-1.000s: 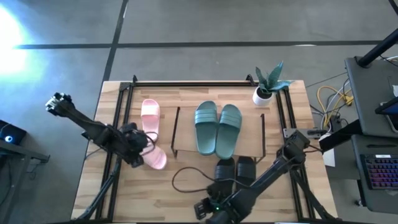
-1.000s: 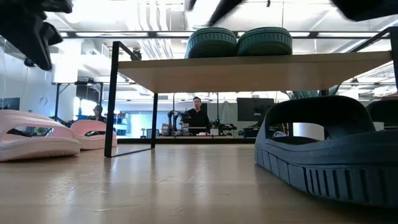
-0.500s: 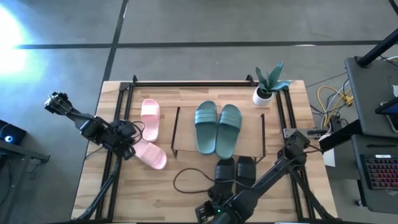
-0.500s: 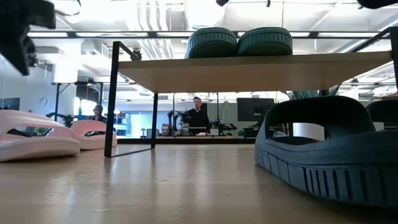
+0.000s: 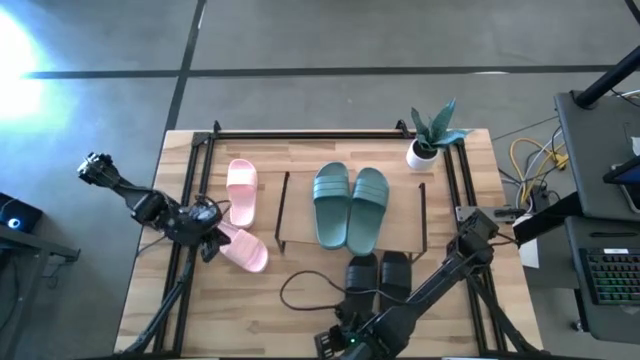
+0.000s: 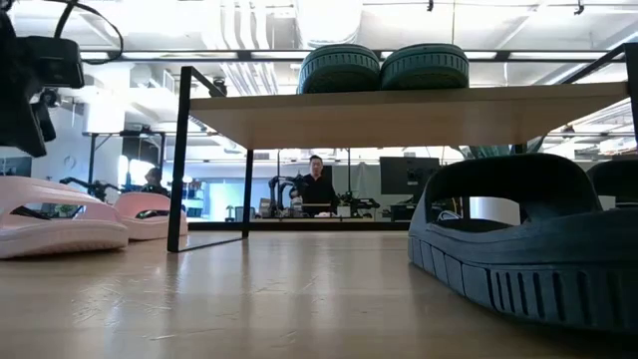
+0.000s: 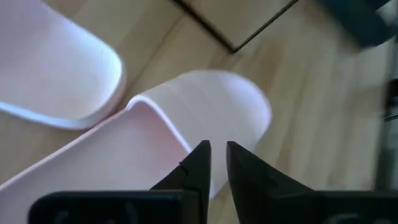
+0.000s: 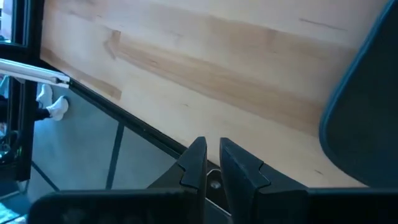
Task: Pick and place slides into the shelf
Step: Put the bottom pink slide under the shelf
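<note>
No brand, label or writing can be read on anything. The left gripper (image 5: 212, 243) hangs over the strap of the nearer pink slide (image 5: 245, 250), fingers a narrow slit apart and holding nothing; the right gripper (image 8: 212, 163), nearly shut and empty, waits at the table's (image 5: 300, 160) near edge. Two teal slides (image 5: 350, 207) lie on the shelf (image 5: 300, 222), two black slides (image 5: 378, 277) before it, the other pink slide (image 5: 241, 190) to its left.

High view is looking straight down over the shelf (image 5: 350, 215), taking in the whole table (image 5: 300, 300). Low view is sitting at tabletop level, facing across under the shelf (image 6: 399, 115) toward the room. Left wrist view is hovering close over a pink slide (image 7: 186, 118) beside the shelf; right wrist view is facing the table edge (image 8: 149, 134). High and low are both showing the teal slides (image 5: 350, 205) on the shelf.
</note>
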